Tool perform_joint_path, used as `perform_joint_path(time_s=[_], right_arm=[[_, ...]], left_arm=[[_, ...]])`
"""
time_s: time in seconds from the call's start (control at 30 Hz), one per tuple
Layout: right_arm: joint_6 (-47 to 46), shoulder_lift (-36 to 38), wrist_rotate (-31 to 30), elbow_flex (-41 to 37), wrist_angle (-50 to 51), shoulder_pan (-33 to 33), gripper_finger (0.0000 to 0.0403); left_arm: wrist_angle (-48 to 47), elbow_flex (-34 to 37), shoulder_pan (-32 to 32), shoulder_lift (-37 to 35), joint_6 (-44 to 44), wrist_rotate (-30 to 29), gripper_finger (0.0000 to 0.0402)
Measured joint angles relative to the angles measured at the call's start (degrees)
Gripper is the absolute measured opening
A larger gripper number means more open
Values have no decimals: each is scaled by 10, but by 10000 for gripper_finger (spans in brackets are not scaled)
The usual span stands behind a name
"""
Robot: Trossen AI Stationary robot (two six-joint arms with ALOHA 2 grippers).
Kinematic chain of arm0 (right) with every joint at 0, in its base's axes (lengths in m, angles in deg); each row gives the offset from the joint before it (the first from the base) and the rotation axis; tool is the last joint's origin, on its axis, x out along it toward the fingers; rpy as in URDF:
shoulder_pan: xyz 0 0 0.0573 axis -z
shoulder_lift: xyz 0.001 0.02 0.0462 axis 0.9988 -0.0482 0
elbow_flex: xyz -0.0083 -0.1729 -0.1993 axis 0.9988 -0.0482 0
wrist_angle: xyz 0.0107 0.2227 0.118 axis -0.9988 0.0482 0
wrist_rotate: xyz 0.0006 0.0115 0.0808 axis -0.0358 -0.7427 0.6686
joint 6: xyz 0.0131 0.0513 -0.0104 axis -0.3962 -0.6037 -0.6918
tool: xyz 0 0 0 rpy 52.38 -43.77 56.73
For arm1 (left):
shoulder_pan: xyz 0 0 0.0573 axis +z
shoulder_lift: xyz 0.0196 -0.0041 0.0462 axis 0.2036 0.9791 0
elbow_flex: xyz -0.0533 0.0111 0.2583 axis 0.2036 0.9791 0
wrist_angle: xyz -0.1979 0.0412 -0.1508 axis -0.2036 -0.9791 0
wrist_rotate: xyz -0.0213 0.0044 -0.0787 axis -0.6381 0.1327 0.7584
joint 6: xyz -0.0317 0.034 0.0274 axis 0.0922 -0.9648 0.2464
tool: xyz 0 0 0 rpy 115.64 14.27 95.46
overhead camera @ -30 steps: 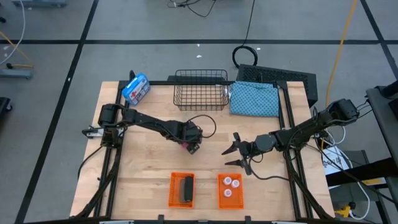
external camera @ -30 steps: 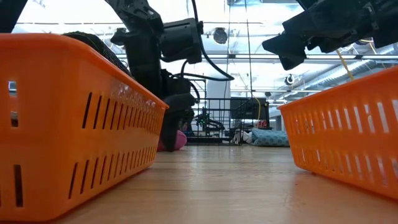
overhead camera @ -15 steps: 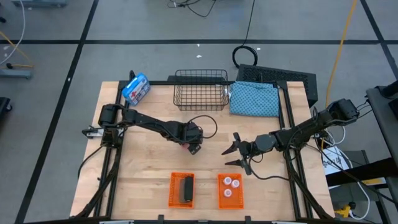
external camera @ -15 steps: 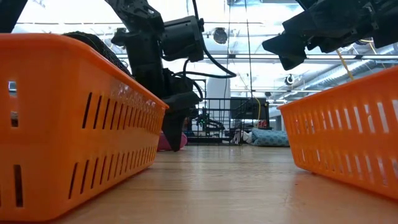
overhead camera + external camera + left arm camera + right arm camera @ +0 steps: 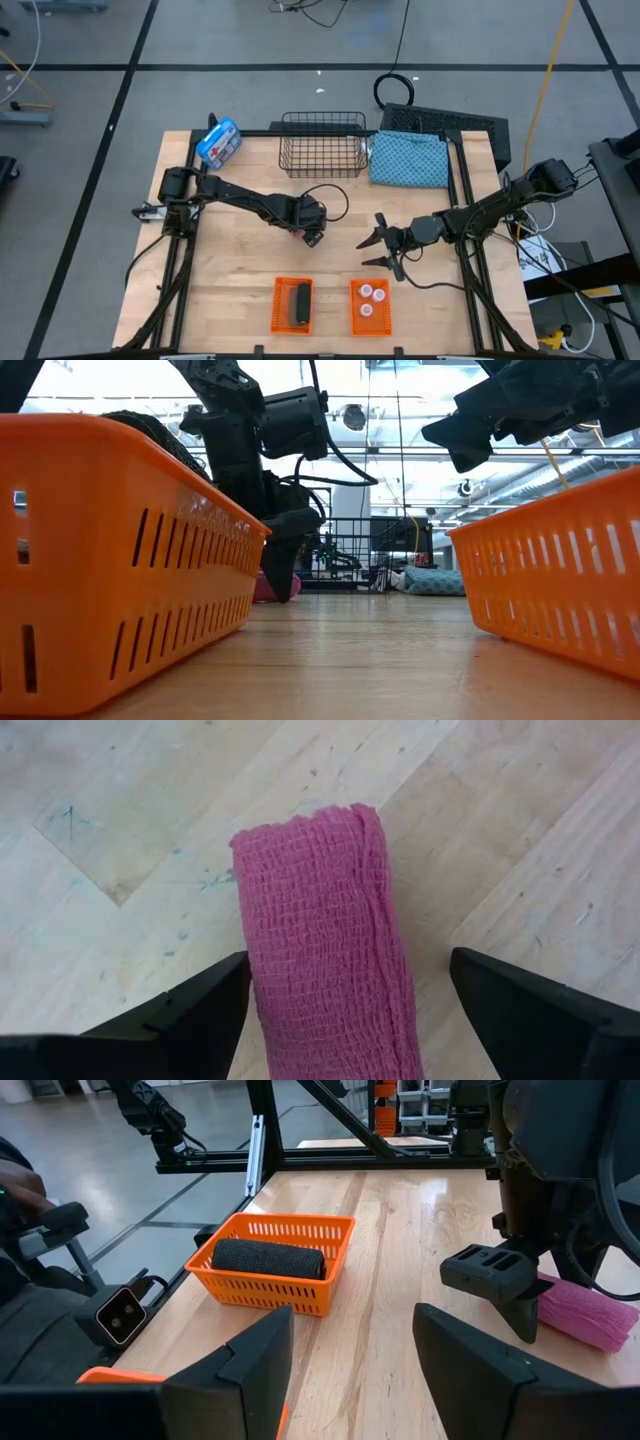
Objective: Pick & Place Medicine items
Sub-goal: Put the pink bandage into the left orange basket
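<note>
Pale wooden planks make up the table top (image 5: 230, 275), framed by black rails and standing on a grey floor crossed with dark tape lines. Near its front edge sit two small orange slotted plastic baskets. The left orange basket (image 5: 293, 305) holds a black oblong roll of woven bandage (image 5: 299, 303), lying lengthwise; the right wrist view shows the same roll (image 5: 268, 1259) resting inside the tray. The right orange basket (image 5: 368, 306) holds three tiny white round bottles (image 5: 369, 297) clustered together.

At the far edge stands a black wire mesh basket (image 5: 322, 143); nothing can be made out inside it. Beside it lies a blue patterned cloth (image 5: 409, 159), and at the far left corner a blue-and-white package (image 5: 218, 142).

A pink oblong roll of gauze bandage (image 5: 325, 935) lies on the bare wood near the table's middle, outside every container. The left gripper (image 5: 311, 233) is lowered over it, fingers spread wide, one on each side of the roll and not clamping it. The right gripper (image 5: 379, 250) hovers above the table beyond the right orange basket, its fingers about half open and holding nothing.
</note>
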Motion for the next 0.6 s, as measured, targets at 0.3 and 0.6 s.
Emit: perform_joint_path(time_s=[0.3,0.6], right_arm=[[0,0,0,0,0,0,196],[0,0,0,0,0,0,196]], left_arm=[[0,0,0,0,8,0,351],[0,0,0,0,9,-1,351]])
